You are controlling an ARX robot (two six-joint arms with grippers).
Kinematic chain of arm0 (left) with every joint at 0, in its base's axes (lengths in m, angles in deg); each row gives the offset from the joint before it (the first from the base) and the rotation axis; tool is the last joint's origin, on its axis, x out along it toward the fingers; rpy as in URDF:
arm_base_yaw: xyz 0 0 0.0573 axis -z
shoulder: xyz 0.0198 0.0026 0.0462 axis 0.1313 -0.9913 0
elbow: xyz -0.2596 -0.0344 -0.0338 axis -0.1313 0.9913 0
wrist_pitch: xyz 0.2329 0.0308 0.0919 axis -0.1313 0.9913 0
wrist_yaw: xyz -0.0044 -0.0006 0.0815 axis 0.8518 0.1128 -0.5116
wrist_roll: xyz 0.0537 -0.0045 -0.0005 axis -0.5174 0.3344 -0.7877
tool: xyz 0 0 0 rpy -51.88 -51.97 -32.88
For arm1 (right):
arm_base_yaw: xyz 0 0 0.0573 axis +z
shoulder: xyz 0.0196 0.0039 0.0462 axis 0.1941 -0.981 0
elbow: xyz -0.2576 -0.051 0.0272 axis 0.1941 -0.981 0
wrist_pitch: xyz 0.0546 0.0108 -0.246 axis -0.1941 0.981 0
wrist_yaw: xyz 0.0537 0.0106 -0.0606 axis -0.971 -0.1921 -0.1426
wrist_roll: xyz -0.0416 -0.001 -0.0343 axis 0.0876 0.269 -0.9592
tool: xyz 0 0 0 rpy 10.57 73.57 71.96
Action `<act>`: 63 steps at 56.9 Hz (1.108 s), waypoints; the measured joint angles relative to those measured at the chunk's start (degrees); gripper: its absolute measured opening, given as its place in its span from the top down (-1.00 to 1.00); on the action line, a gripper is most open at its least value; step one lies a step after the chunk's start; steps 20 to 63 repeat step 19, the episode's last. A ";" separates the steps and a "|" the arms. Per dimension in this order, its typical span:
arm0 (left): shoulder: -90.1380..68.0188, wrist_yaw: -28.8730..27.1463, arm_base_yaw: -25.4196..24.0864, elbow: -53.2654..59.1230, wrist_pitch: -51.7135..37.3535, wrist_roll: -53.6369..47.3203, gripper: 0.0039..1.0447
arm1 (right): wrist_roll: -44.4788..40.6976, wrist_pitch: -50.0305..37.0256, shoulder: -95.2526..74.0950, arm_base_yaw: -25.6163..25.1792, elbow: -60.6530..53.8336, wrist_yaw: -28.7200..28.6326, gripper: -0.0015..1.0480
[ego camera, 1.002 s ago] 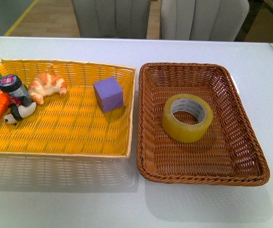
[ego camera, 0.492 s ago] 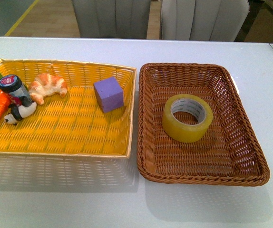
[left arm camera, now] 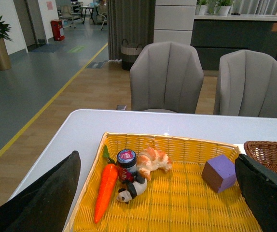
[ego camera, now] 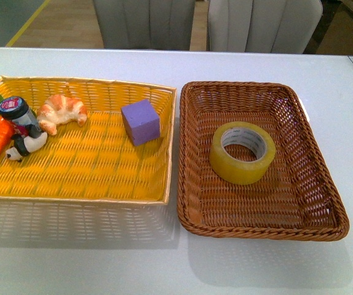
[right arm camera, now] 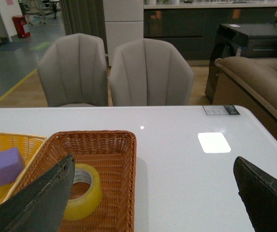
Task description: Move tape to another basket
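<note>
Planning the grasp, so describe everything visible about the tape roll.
The tape is a wide ring of translucent yellowish packing tape around a white inner core, its hole facing up. It lies flat on the floor of the brown wicker basket, roughly centred, clear of the walls. Nothing else touches it; no claw is near. The right wrist view shows it too.

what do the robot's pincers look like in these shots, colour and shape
Only the fingers show, in the wrist views. The left pincer has two dark, nearly black fingers that are broad, flat and taper to a blunt tip, with a matte finish. The right pincer has the same black wedge-shaped fingers. No cables, markings or arm links are visible, and the front view shows neither arm.
</note>
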 joint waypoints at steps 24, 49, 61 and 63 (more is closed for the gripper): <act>0.00 0.02 0.00 0.00 0.00 0.00 -0.83 | 0.00 0.00 0.00 0.00 0.00 0.00 -0.83; 0.00 0.02 0.00 0.00 0.00 0.00 -0.83 | 0.00 0.00 0.00 0.00 0.00 0.00 -0.83; 0.00 0.02 0.00 0.00 0.00 0.00 -0.83 | 0.00 0.00 0.00 0.00 0.00 0.00 -0.83; 0.00 0.02 0.00 0.00 0.00 0.00 -0.83 | 0.00 0.00 0.00 0.00 0.00 0.00 -0.83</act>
